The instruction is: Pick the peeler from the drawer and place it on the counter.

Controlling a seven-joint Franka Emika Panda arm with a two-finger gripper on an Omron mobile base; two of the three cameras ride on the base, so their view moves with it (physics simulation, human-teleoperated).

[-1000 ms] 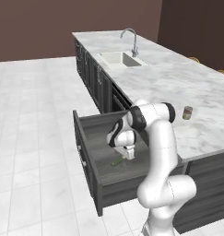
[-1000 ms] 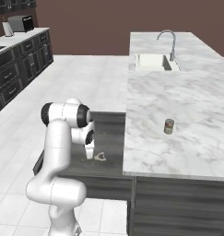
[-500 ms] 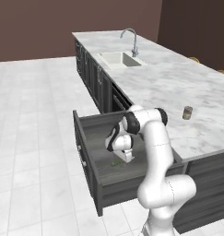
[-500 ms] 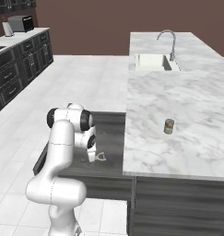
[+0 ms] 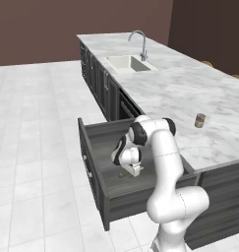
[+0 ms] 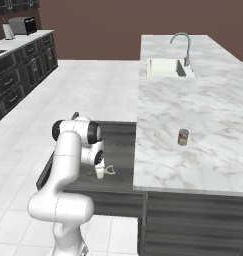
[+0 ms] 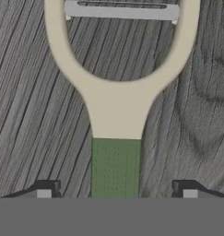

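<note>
The peeler (image 7: 115,106) lies flat on the wood-grain floor of the open drawer (image 5: 99,140), its whitish forked head pointing away from the hand and its green handle toward it. My gripper (image 7: 117,190) is low inside the drawer, straddling the green handle. One dark fingertip (image 7: 46,189) stands on each side, with a gap to the handle on both sides, so it is open. In the left base view the gripper (image 5: 133,170) sits just above the peeler's green handle (image 5: 123,174). The right base view shows the gripper (image 6: 99,174) beside the peeler's pale head (image 6: 109,170). The white marble counter (image 5: 175,93) runs alongside the drawer.
A small brown-labelled jar (image 5: 200,120) stands on the counter (image 6: 193,100) near its front part, also seen as the jar (image 6: 183,137). A sink (image 5: 128,63) and faucet (image 5: 139,42) sit at the far end. The drawer front with its bar handle (image 5: 88,167) juts out over the tiled floor.
The hand has sunk lower into the drawer, down onto the peeler. The drawer, peeler and jar have not moved.
</note>
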